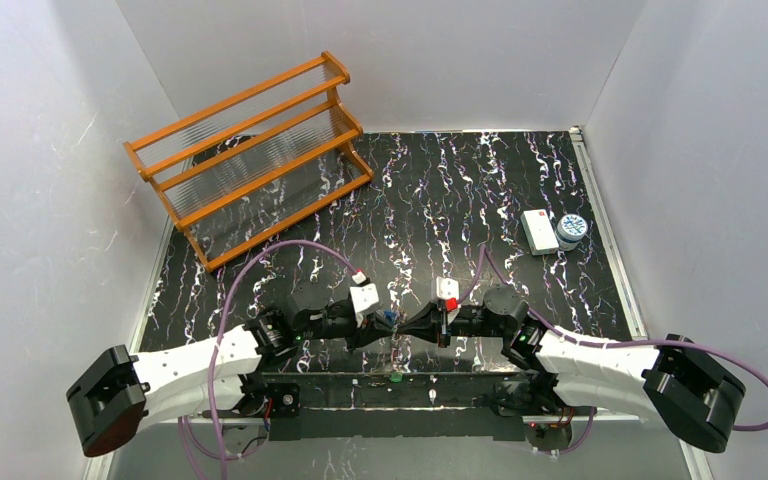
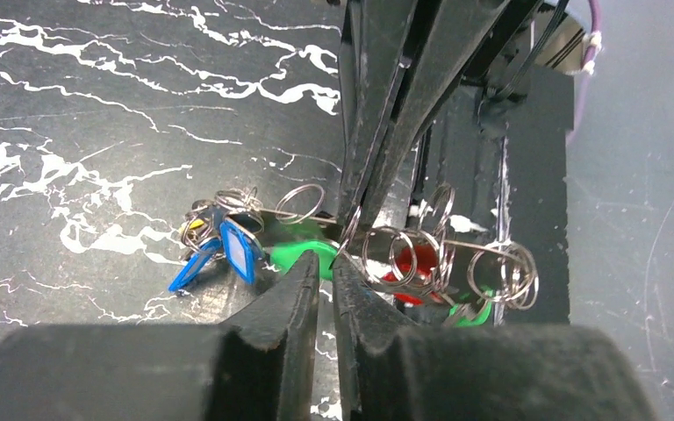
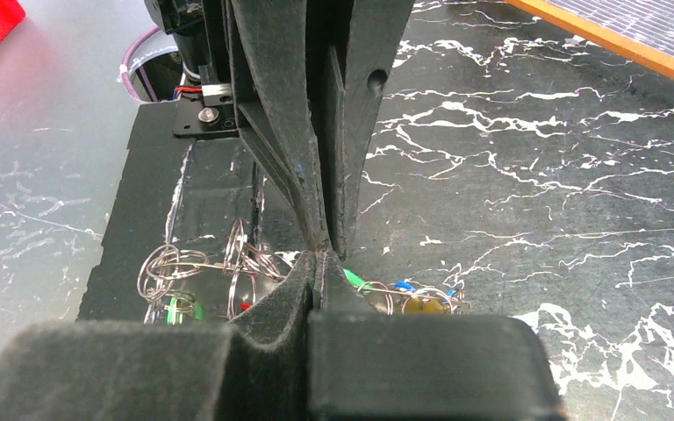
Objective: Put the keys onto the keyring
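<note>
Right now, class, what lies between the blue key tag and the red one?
In the left wrist view: a green key tag, then the jaws of the left gripper and wire rings.

Orange rack [image 1: 260, 150] far left on black marbled table [image 1: 440, 200]; white box [image 1: 539, 231] beside round tub [image 1: 571, 230].

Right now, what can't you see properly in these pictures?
- Left wrist view: the left gripper covers part of the green tag; whether it grips anything is unclear.
- Same view: the keyring is tangled among small rings; its whole loop cannot be traced.
- Right wrist view: the right gripper is shut, but it hides what it pinches.
- Top view: the keys are too small, tucked under both grippers.
</note>
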Robot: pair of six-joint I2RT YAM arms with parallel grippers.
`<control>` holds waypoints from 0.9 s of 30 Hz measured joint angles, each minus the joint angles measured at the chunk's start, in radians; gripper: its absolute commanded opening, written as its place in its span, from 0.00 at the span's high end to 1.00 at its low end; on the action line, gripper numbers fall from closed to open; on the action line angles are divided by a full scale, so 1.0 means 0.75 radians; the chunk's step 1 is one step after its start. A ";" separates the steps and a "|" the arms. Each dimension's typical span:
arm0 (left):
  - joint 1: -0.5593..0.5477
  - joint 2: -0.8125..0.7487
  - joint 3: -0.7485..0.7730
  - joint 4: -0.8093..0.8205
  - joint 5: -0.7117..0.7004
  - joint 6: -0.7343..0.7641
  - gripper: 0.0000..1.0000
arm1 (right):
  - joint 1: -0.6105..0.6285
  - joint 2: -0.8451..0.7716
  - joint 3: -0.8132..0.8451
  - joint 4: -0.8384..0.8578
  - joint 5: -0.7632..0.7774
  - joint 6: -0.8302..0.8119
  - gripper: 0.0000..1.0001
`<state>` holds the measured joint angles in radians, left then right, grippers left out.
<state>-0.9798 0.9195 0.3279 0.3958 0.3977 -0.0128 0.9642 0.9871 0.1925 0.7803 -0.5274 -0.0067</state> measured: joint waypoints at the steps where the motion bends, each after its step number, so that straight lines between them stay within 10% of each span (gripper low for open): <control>1: -0.001 0.010 0.000 -0.001 0.004 0.001 0.94 | 0.000 -0.002 0.000 -0.001 0.000 0.000 0.99; 23: -0.002 0.113 -0.003 0.040 0.012 0.002 1.00 | 0.000 -0.051 0.000 0.011 -0.007 0.039 0.99; 27: -0.003 0.070 -0.005 0.014 -0.024 0.026 0.76 | 0.000 -0.051 0.000 0.011 -0.009 0.039 0.99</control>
<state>-0.9821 0.9718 0.3241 0.4065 0.3794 0.0071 0.9642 0.9489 0.1925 0.7887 -0.5343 0.0227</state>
